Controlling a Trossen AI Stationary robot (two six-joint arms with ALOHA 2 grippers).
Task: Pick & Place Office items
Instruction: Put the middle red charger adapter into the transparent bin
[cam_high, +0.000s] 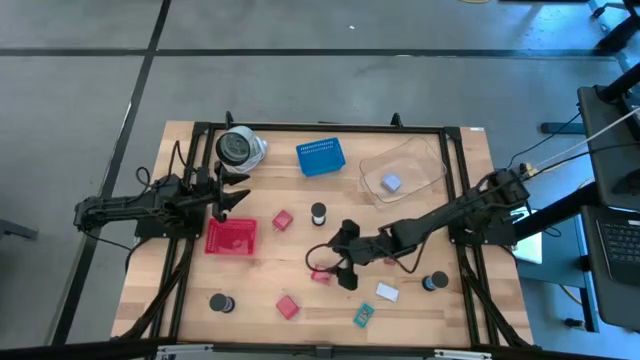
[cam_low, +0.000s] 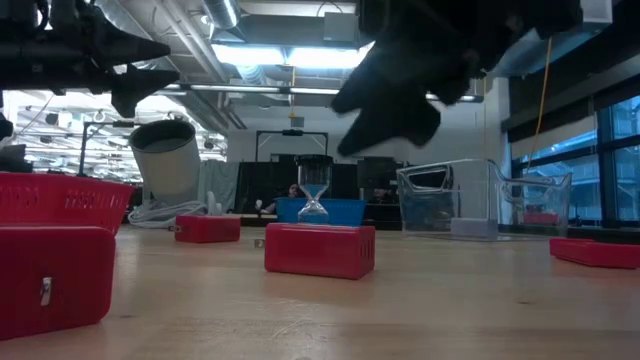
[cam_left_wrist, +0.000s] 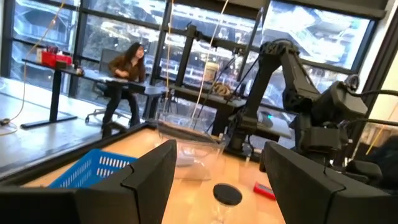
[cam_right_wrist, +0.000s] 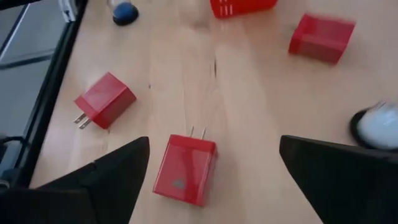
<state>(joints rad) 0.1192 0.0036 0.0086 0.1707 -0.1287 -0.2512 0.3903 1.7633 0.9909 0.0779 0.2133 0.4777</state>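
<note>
The office items lie scattered on the wooden table. A red plug-shaped cube (cam_right_wrist: 185, 168) lies flat below my right gripper (cam_right_wrist: 214, 146), which hovers open above it (cam_high: 335, 268), one finger on either side and clear of it. Two more red cubes (cam_high: 288, 306) (cam_high: 282, 220) lie near it. So do an hourglass with black ends, a white block (cam_high: 387, 292) and a teal block (cam_high: 363, 316). A light-blue block (cam_high: 391, 183) sits in the clear tub (cam_high: 420, 160). My left gripper (cam_high: 228, 192) waits open above the red tray (cam_high: 230, 237), holding nothing (cam_left_wrist: 217, 168).
The blue basket (cam_high: 320, 157) and a grey-and-white cylinder (cam_high: 238, 148) stand at the far side. Two more hourglasses sit near the front edge. A black frame (cam_high: 200, 130) rims the table. A person (cam_left_wrist: 127, 68) sits far behind the table.
</note>
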